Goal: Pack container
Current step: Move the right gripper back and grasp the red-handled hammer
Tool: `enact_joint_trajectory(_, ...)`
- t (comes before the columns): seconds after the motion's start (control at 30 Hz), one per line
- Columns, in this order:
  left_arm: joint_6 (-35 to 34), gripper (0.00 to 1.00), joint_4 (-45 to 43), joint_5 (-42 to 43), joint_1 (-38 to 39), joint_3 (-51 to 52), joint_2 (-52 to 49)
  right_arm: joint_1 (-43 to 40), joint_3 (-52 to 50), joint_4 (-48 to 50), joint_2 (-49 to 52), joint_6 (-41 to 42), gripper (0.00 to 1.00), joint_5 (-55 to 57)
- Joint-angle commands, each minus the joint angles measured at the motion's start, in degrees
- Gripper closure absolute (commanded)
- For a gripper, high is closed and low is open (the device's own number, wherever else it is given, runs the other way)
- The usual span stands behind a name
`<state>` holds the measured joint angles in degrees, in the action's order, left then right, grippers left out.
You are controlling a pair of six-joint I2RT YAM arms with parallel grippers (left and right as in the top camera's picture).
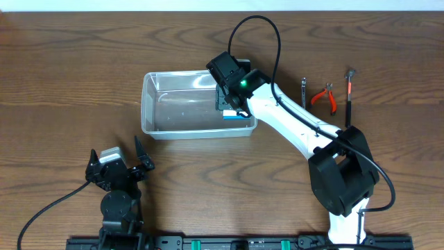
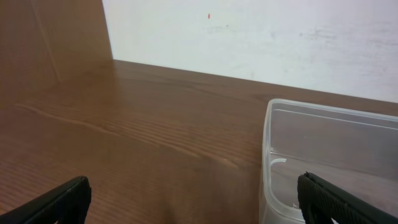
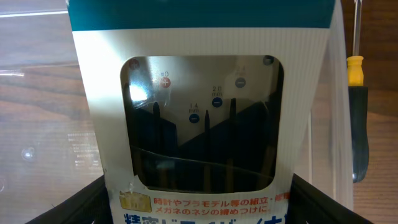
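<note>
The clear plastic container (image 1: 149, 104) stands left of the table's middle. My right gripper (image 1: 232, 104) reaches into its right end and is shut on a blue-and-white box (image 1: 233, 116). In the right wrist view the box (image 3: 205, 68) fills the frame between my fingers; its window shows small dark screwdrivers. My left gripper (image 1: 116, 154) is open and empty at the front left, apart from the container. The left wrist view shows its spread fingers (image 2: 193, 202) and the container's near corner (image 2: 268, 143).
Red-handled pliers (image 1: 326, 97), a red-and-black-handled tool (image 1: 348, 94) and a thin metal tool (image 1: 304, 92) lie on the table right of the container. A yellow-and-black screwdriver (image 3: 356, 124) lies just beside the box in the right wrist view.
</note>
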<state>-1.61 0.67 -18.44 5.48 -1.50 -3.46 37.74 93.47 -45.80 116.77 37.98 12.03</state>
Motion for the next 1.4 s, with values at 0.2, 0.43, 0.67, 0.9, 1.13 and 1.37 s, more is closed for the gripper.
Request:
enact_joint_trajectory(0.2, 0.1, 0.02, 1.7, -1.1, 0.2, 1.3, 0.2, -0.4, 2.6, 3.2, -8.0, -4.9, 0.20, 2.3)
enact_joint_trajectory(0.43, 0.1, 0.02, 1.7, -1.1, 0.2, 1.3, 0.2, -1.6, 3.0, -0.8, -14.2, -5.9, 0.27, 2.8)
enact_joint_trajectory(0.67, 0.1, 0.02, 1.7, -1.1, 0.2, 1.3, 0.2, -1.9, 2.6, -5.4, -13.6, -5.9, 0.25, 6.1)
enact_joint_trajectory(0.9, 0.1, 0.02, 1.7, -1.1, 0.2, 1.3, 0.2, -11.3, 2.6, -9.3, -16.3, -12.3, 0.16, 13.5)
enact_joint_trajectory(1.13, 0.1, 0.02, 1.7, -1.1, 0.2, 1.3, 0.2, -28.3, 0.6, -9.7, -14.2, -20.4, 0.11, 12.7)
enact_joint_trajectory(1.37, 0.1, 0.02, 1.7, -1.1, 0.2, 1.3, 0.2, -43.5, 0.0, -6.6, -7.5, -23.9, 0.22, -6.3)
